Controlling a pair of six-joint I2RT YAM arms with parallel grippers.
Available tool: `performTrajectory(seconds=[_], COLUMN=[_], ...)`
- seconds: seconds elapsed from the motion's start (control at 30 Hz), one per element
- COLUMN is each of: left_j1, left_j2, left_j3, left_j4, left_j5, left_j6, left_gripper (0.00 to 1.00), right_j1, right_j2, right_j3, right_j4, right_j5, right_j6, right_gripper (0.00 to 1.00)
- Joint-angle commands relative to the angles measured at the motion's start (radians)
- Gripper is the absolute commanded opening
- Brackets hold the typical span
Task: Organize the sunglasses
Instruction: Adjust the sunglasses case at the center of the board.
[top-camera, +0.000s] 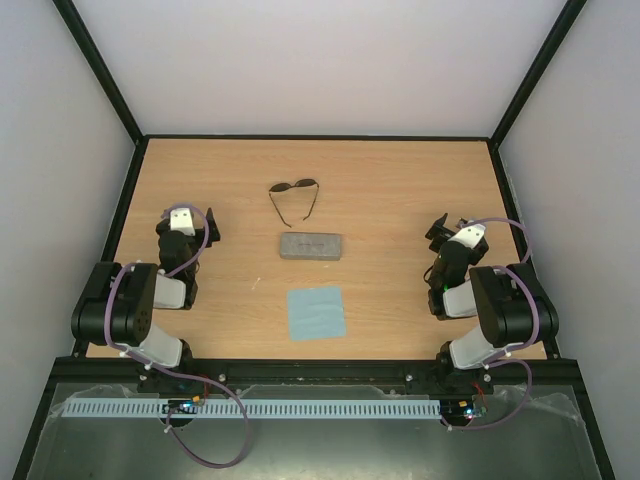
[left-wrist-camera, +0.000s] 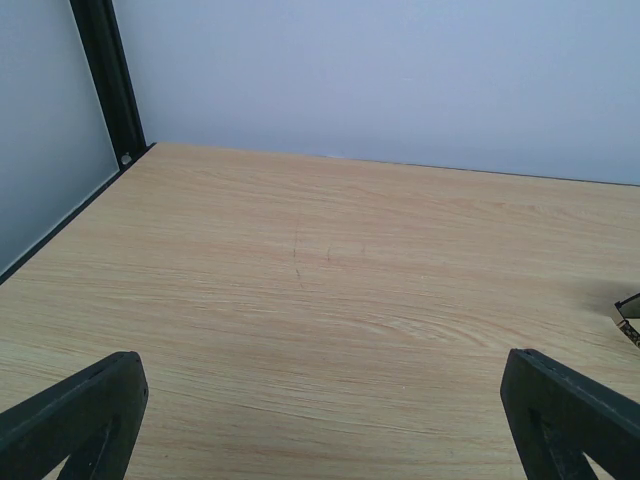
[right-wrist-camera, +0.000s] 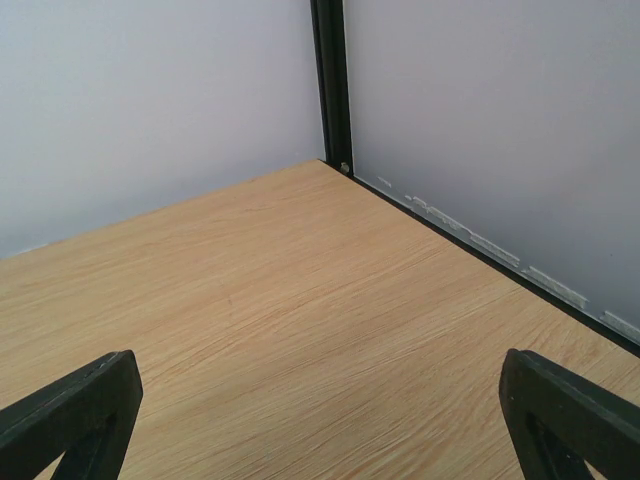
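The sunglasses (top-camera: 293, 193) lie on the wooden table (top-camera: 390, 190) in the far middle, temple arms unfolded and pointing toward me; a tip of them shows at the right edge of the left wrist view (left-wrist-camera: 628, 308). My left gripper (top-camera: 196, 225) rests at the table's left side, well left of them, open and empty (left-wrist-camera: 320, 410). My right gripper (top-camera: 445, 232) sits at the right side, open with only bare wood between its fingers (right-wrist-camera: 320, 410).
A grey rectangular case (top-camera: 310, 246) lies closed in the table's middle, just nearer than the sunglasses. A light blue square cloth (top-camera: 316, 312) lies flat nearer still. Black frame posts and pale walls (top-camera: 320, 60) bound the table on three sides.
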Motion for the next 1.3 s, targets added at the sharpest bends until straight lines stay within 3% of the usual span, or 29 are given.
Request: performTrajectory(seconds=[0.0,0.83,0.93,1.03,1.13,1.27], left_j1=[-0.004,-0.006,-0.021,-0.048,-0.060,-0.092], left_j2=[-0.004,-0.029,-0.125,-0.209,-0.259,-0.331], left_j3=[-0.009,-0.024,0.020,0.159,0.292,0.417], left_j4=[0.050,0.063,-0.085,-0.384,-0.638,-0.833], left_j5=[-0.003,0.019,-0.041,-0.092,-0.053,0.012], left_j6=[0.011,0.026,0.015,-0.028,-0.092,-0.156], left_gripper=[0.99,1.00,1.00,1.00,0.99,1.00], right_j1=[0.000,0.002,0.007,0.007,0.009,0.008], right_j2=[-0.005,-0.063,-0.271,-0.435,-0.528,-0.628], right_j3=[0.002,-0.028,0.029,0.143,0.257,0.401], right_j4=[0.044,0.056,-0.222,-0.523,-0.780,-1.026], right_j5=[0.010,0.015,0.018,-0.052,-0.112,-0.169], right_j6=[-0.002,-0.005,0.030,0.094,0.160,0.208], right_gripper=[0.99,0.99,0.99,0.98,0.99,0.99])
